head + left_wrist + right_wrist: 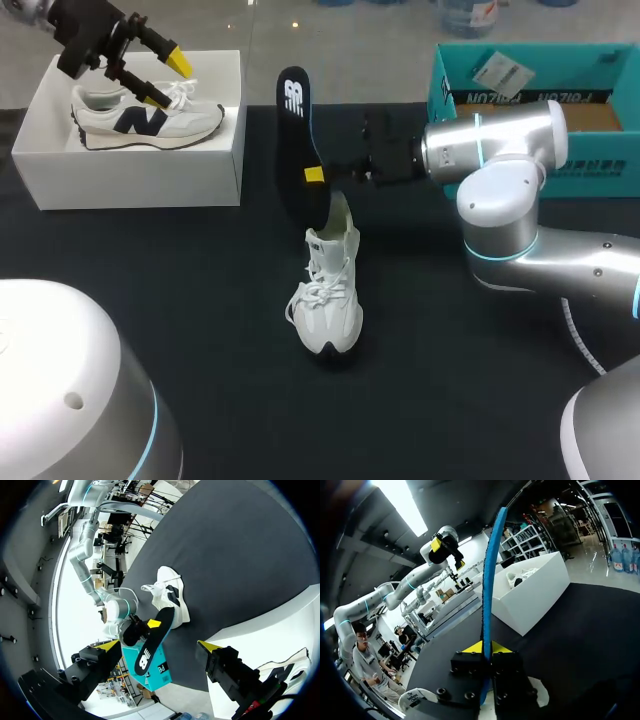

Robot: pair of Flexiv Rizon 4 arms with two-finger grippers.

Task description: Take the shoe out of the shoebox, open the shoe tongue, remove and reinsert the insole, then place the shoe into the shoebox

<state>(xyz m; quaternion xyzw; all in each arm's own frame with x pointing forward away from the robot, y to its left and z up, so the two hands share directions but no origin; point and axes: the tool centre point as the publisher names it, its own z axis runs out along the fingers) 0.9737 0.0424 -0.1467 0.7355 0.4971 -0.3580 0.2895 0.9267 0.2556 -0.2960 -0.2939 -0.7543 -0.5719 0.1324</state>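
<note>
A white shoe [330, 290] [170, 597] lies on the dark table, toe toward the front edge. My right gripper [318, 176] [485, 647] is shut on a dark insole [295, 130] [152, 640] [490, 570] and holds it on edge. The insole's lower end meets the shoe's heel opening. At the back left stands the white shoebox [130, 170] [280, 625] [535, 592] with a second shoe [145, 115] [290, 665] inside. My left gripper [166, 80] [159, 645] hangs open above that box, holding nothing.
A teal cardboard box [530, 80] [155, 672] stands at the back right, behind my right arm. Dark tabletop [180, 300] stretches left of the shoe and toward the front edge.
</note>
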